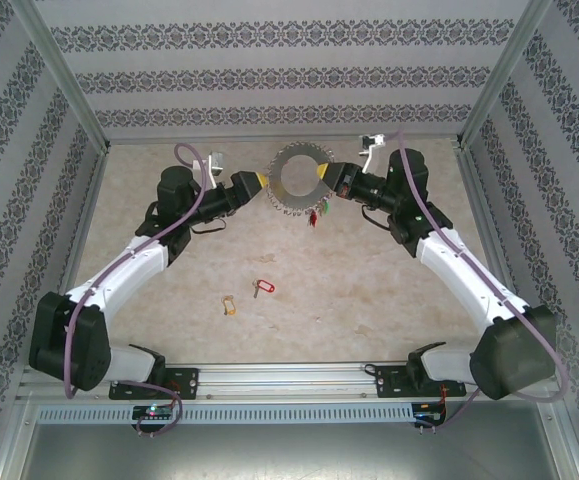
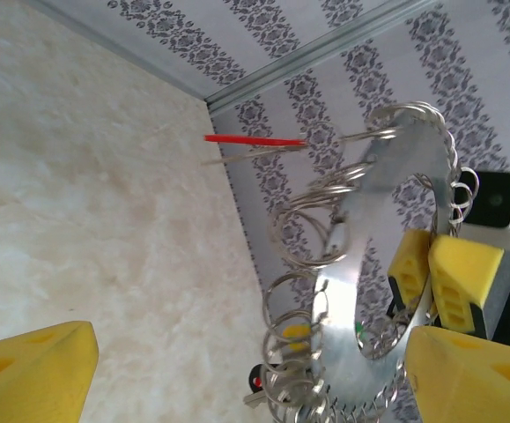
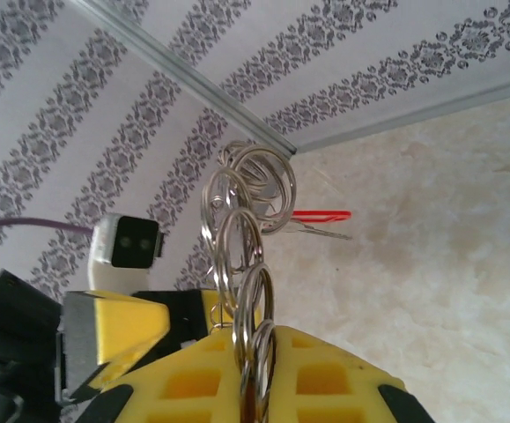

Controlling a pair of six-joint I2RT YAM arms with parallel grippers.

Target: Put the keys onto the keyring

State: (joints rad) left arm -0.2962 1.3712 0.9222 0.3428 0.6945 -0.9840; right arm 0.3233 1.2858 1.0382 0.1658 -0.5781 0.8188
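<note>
The right gripper is clamped on the rim of the keyring and holds it roughly level above the far part of the table. The left gripper sits at the ring's opposite side with its jaws spread wide, gripping nothing. The red-tagged key and the tan-tagged key lie loose, near each other and well apart from the ring. The left arm would likely do best to pinch a key by its tag, leaving its eye free, while the right holds the ring steady.
</note>
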